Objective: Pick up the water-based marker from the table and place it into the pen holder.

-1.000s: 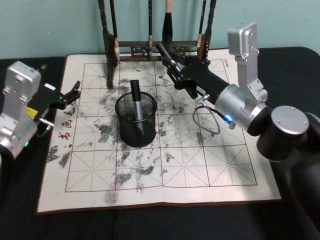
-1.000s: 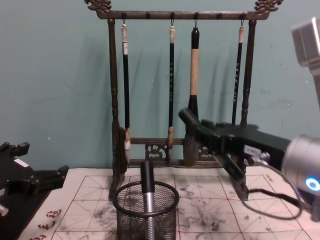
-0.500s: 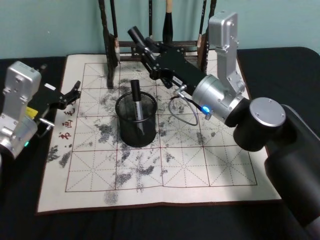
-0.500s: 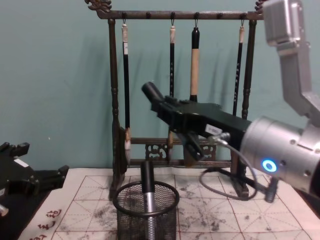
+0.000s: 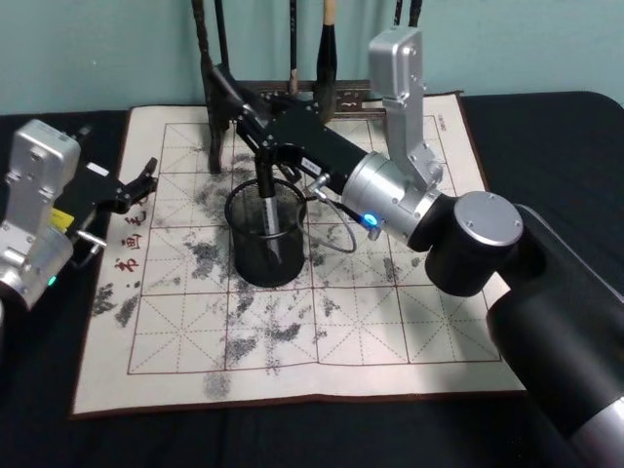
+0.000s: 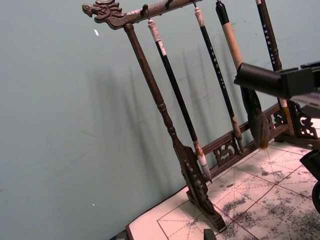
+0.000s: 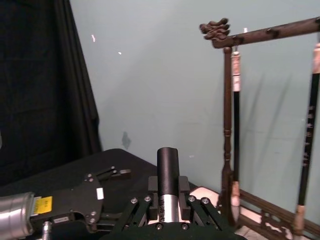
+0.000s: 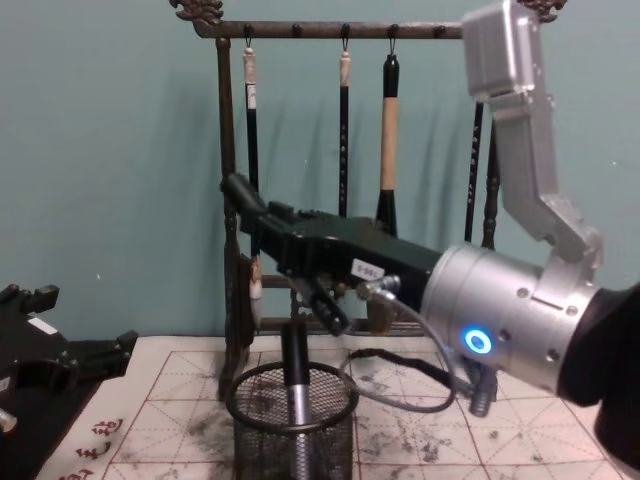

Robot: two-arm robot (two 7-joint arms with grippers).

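My right gripper (image 5: 252, 112) is shut on a water-based marker (image 7: 167, 186) with a black cap and a silver barrel. The cap (image 8: 236, 189) sticks out beyond the fingers. The gripper (image 8: 268, 218) hangs just above and behind the pen holder (image 5: 265, 252), a black mesh cup (image 8: 290, 440) on the table's gridded mat (image 5: 390, 322). A similar marker (image 5: 264, 191) stands upright inside the cup. My left gripper (image 5: 139, 183) rests open at the mat's left edge, away from the cup.
A tall brown brush rack (image 8: 228, 200) with several hanging brushes stands at the back of the mat, close behind my right gripper. The held marker's cap (image 6: 257, 80) lies level with the brushes. Ink smudges cover the mat.
My right arm has swung to the left with the marker, from the rack's right side to above the pen holder. The left arm has stayed still.
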